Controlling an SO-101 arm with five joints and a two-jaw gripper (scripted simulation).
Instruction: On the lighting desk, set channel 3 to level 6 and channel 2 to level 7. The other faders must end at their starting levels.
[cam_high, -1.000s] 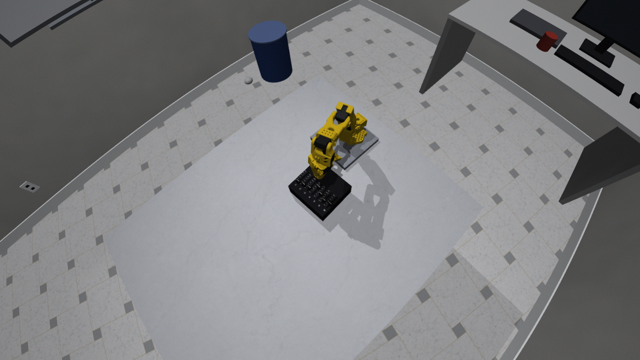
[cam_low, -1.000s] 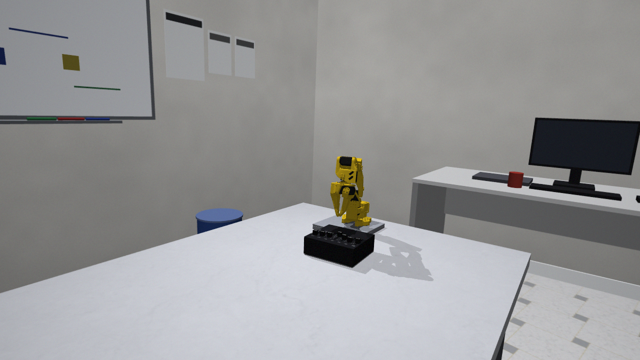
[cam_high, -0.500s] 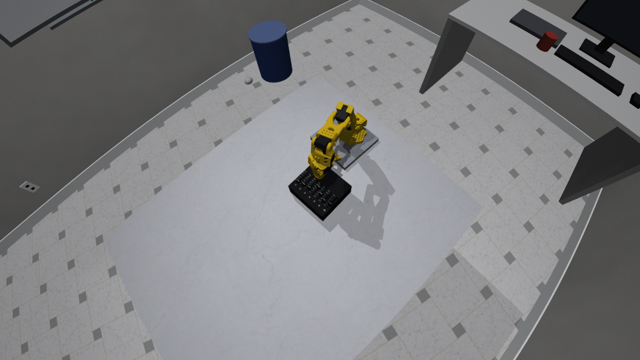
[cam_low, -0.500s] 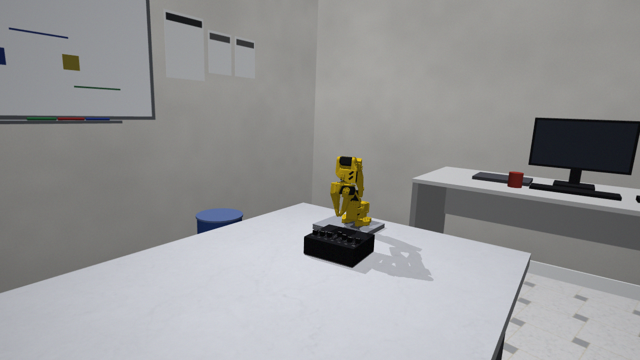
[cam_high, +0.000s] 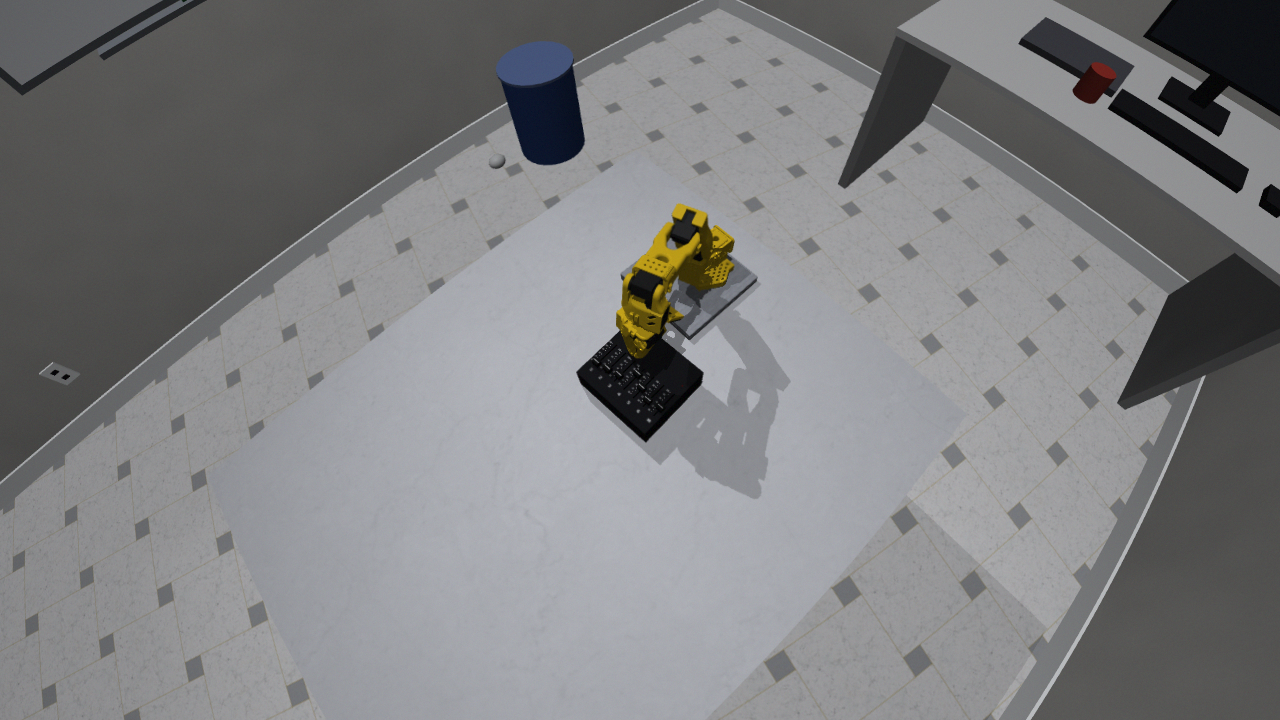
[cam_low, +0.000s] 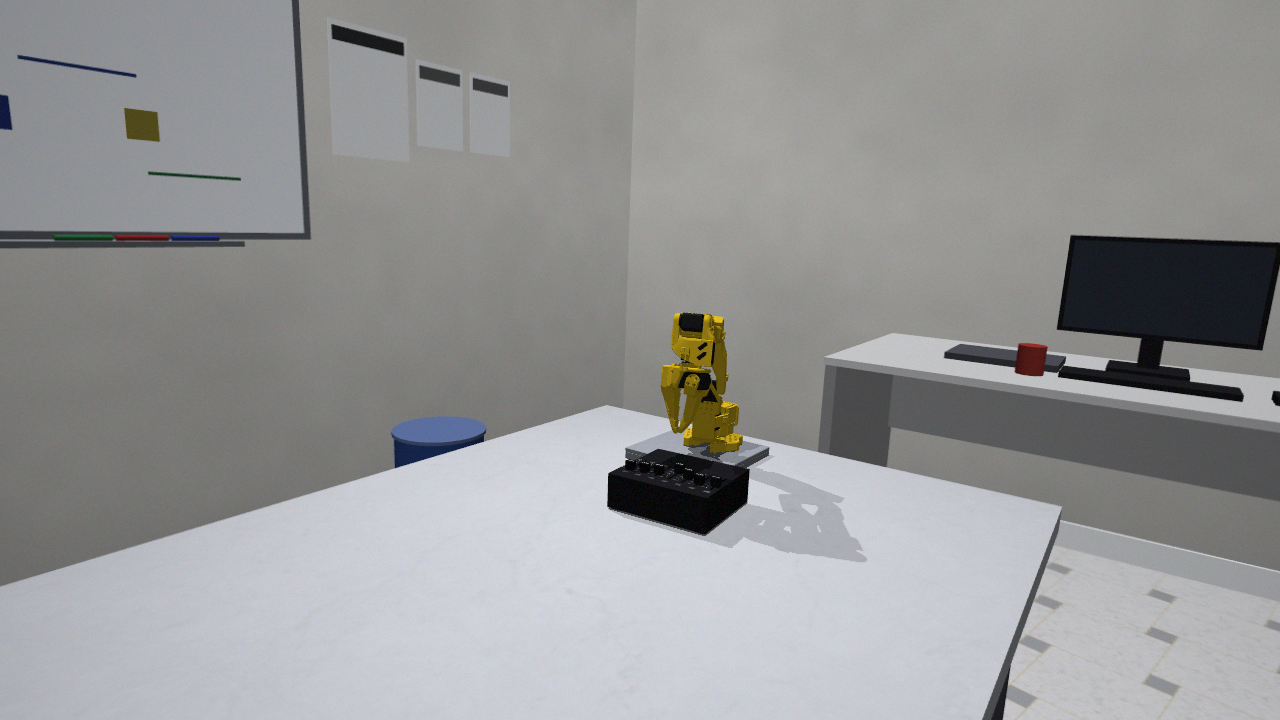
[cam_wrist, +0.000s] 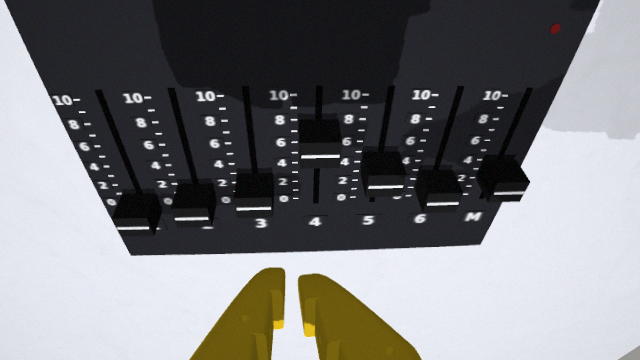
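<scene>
The black lighting desk (cam_wrist: 310, 130) fills the wrist view; it also shows in the top and exterior views (cam_high: 639, 385) (cam_low: 677, 488). It has faders labelled up to 6 and M. The channel 3 fader cap (cam_wrist: 254, 193) sits low, near level 1. The channel 2 fader cap (cam_wrist: 193, 202) sits near 0, as does the channel 1 cap (cam_wrist: 136, 214). The channel 4 cap (cam_wrist: 320, 140) stands near 5. My yellow gripper (cam_wrist: 291, 300) is shut and empty, hovering above the table at the desk's near edge, below the 3 and 4 labels, touching no fader.
The arm's base plate (cam_high: 716, 291) lies just behind the desk. The caps of channels 5 (cam_wrist: 383, 173), 6 (cam_wrist: 439, 189) and M (cam_wrist: 501, 178) sit low. A blue bin (cam_high: 541, 102) stands on the floor beyond the table.
</scene>
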